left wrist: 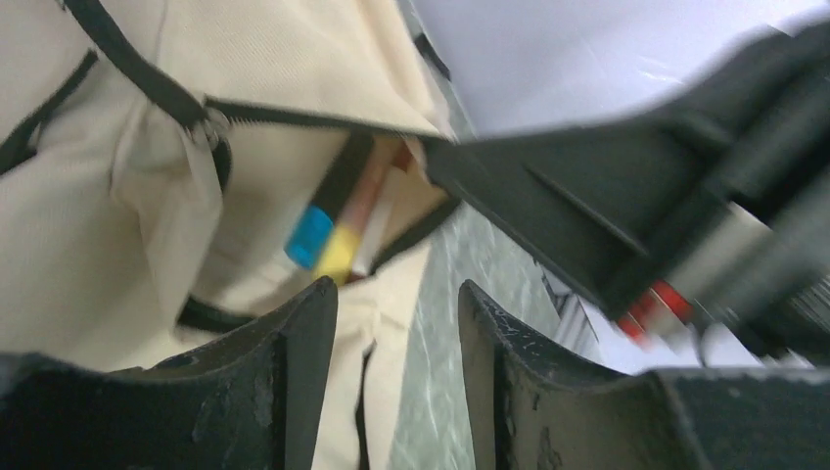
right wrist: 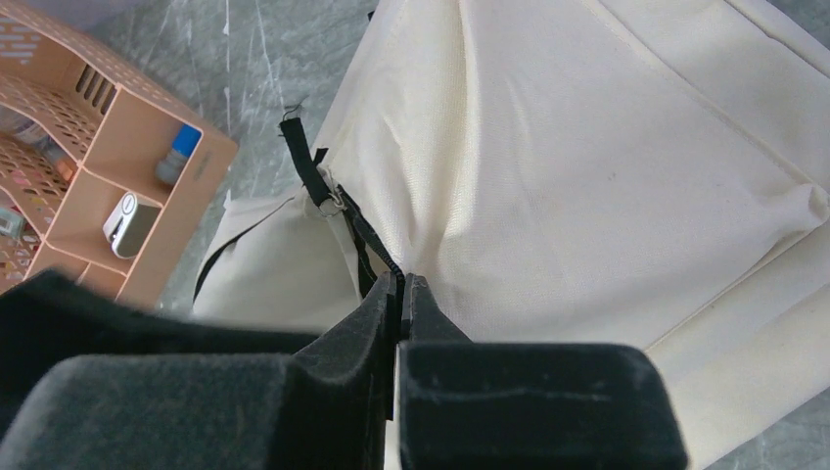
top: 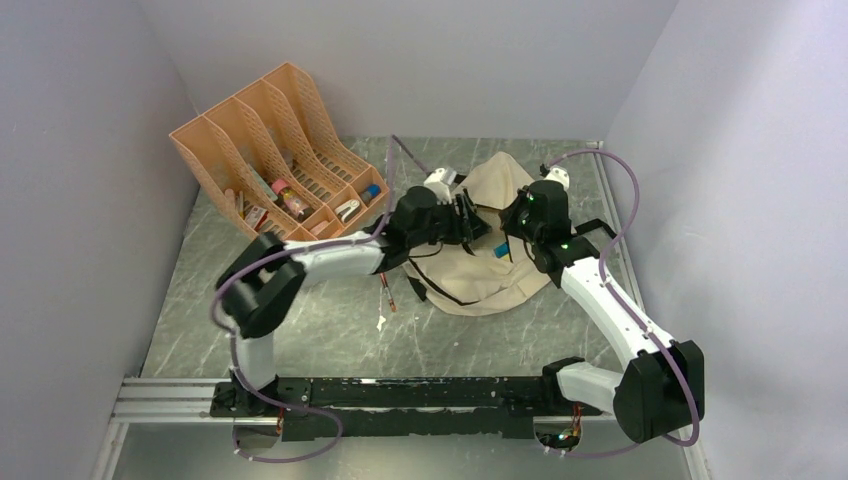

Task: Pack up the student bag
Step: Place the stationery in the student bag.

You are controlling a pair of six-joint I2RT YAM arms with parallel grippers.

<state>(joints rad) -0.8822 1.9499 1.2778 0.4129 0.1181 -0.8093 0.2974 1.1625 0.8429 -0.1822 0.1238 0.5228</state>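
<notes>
Student bag [top: 497, 182]: right pincer [right wrist: 401, 284] clenched on its zipper edge [right wrist: 377, 257], left pincer [left wrist: 398, 294] released

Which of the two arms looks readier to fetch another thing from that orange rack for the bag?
Left. The left gripper is open and empty, and nearer the orange file organizer. The right gripper is shut on the zipper edge of the student bag, likely holding it open.
</notes>
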